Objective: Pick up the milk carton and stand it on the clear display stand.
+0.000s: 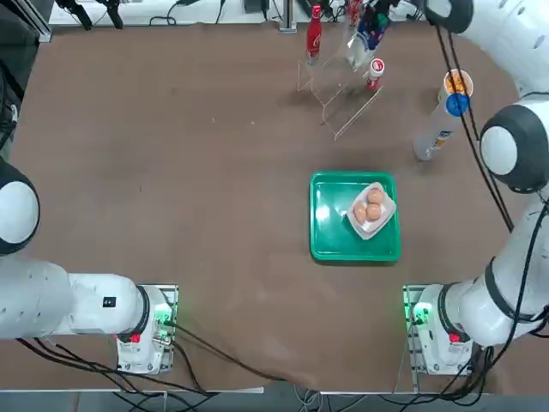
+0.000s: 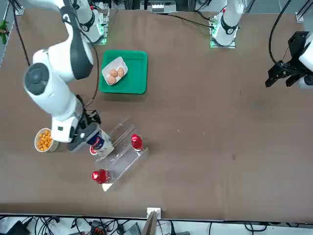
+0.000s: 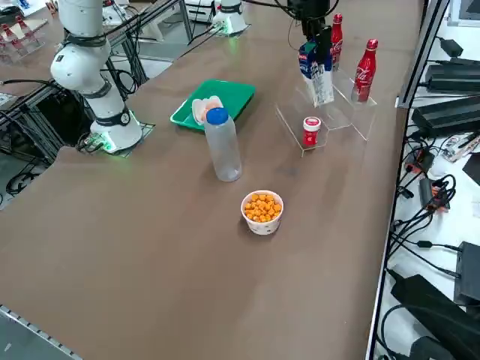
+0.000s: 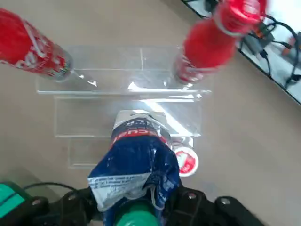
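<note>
My right gripper (image 3: 315,45) is shut on the gabled top of the milk carton (image 3: 318,77), a blue and white carton with a green patch. The carton hangs upright over the clear display stand (image 3: 334,118) at the table's far side, its base low at the middle step; I cannot tell whether it touches. In the wrist view the carton (image 4: 137,162) fills the space between my fingers, with the stand (image 4: 94,115) below it. From overhead the carton (image 1: 367,36) sits at the stand's (image 1: 343,94) back edge.
Two red cola bottles (image 3: 364,71) (image 3: 337,34) stand on the stand's top step, and a small red can (image 3: 311,131) on its low step. Nearby are a blue-capped clear bottle (image 3: 223,146), a cup of orange snacks (image 3: 262,210) and a green tray (image 1: 330,245) with eggs (image 1: 371,209).
</note>
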Available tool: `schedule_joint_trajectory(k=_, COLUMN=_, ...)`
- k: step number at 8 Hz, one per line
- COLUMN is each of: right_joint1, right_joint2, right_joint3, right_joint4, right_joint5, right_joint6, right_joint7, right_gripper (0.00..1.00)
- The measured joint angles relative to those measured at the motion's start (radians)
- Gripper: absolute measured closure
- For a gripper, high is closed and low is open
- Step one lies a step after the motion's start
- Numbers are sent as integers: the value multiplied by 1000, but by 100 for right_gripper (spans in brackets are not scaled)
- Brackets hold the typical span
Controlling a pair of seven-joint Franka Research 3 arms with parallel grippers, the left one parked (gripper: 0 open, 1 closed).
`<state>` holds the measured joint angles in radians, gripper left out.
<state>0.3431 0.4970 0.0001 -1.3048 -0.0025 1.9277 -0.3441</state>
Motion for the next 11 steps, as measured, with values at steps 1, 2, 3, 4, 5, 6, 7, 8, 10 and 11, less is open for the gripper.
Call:
schedule_joint_trajectory(k=1, right_joint1=17, right_joint2=10, right_joint3=0, right_joint4=2, right_joint5=0, right_joint6=13, right_joint7=1, right_gripper=52)
schedule_joint_trajectory(k=2, right_joint1=27, right_joint2=19, right_joint3=0, right_joint4=3, right_joint5=0, right_joint6=21, right_joint7=2, right_gripper=52)
schedule_joint_trajectory(k=3, right_joint1=32, right_joint2=26, right_joint3=0, right_joint4=3, right_joint5=0, right_joint6=26, right_joint7=2, right_gripper=51)
schedule_joint_trajectory(k=4, right_joint1=33, right_joint2=33, right_joint3=0, right_joint4=4, right_joint5=0, right_joint6=35, right_joint7=2, right_gripper=49)
schedule_joint_trajectory(k=5, right_joint1=33, right_joint2=41, right_joint3=0, right_joint4=4, right_joint5=0, right_joint6=46, right_joint7=2, right_gripper=47)
schedule_joint_trajectory(k=6, right_joint1=33, right_joint2=47, right_joint3=-1, right_joint4=4, right_joint5=0, right_joint6=50, right_joint7=2, right_gripper=47)
schedule_joint_trajectory(k=7, right_joint1=33, right_joint2=54, right_joint3=-1, right_joint4=5, right_joint5=0, right_joint6=53, right_joint7=2, right_gripper=46)
schedule_joint_trajectory(k=8, right_joint1=35, right_joint2=61, right_joint3=-1, right_joint4=5, right_joint5=0, right_joint6=56, right_joint7=2, right_gripper=32)
schedule_joint_trajectory(k=10, right_joint1=47, right_joint2=70, right_joint3=0, right_joint4=5, right_joint5=0, right_joint6=61, right_joint7=7, right_gripper=21)
schedule_joint_trajectory(k=11, right_joint1=50, right_joint2=70, right_joint3=0, right_joint4=8, right_joint5=0, right_joint6=63, right_joint7=9, right_gripper=5)
